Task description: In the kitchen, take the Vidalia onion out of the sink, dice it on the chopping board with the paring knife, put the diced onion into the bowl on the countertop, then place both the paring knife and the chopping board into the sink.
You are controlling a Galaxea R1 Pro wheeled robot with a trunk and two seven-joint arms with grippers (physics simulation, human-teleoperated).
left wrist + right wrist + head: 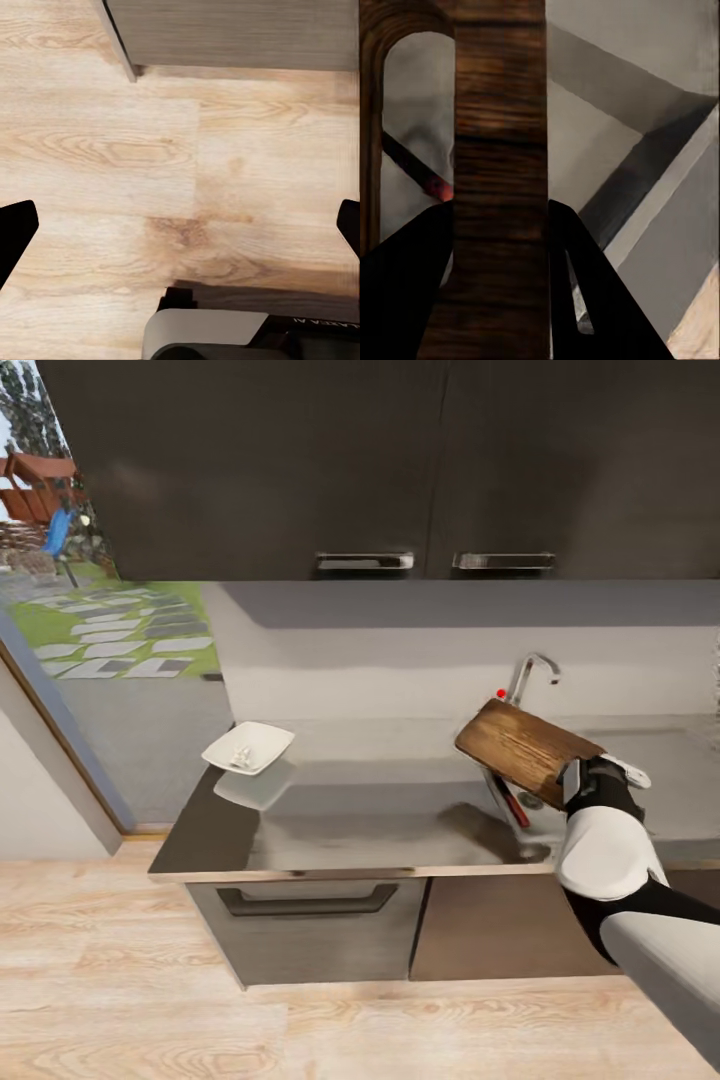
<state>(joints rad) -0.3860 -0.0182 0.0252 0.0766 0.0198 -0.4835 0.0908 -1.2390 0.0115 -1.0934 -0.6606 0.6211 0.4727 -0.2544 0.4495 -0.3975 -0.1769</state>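
My right gripper (574,776) is shut on one end of the brown wooden chopping board (523,748), holding it tilted above the sink (537,849). In the right wrist view the board's edge (499,150) stands between my black fingers (405,300), its handle hole to one side. The paring knife (510,803) lies in the basin under the board, its red handle (439,187) showing beside the board. The white bowl (248,747) sits at the countertop's (380,810) left end with small pale onion pieces (242,758) in it. My left gripper (180,225) hangs open over the wooden floor.
A curved chrome faucet (530,674) with a red knob (501,693) stands behind the sink. Dark wall cabinets (400,460) hang overhead. A grey drawer front (310,920) sits under the counter. A glass door (90,660) to a garden is at the left.
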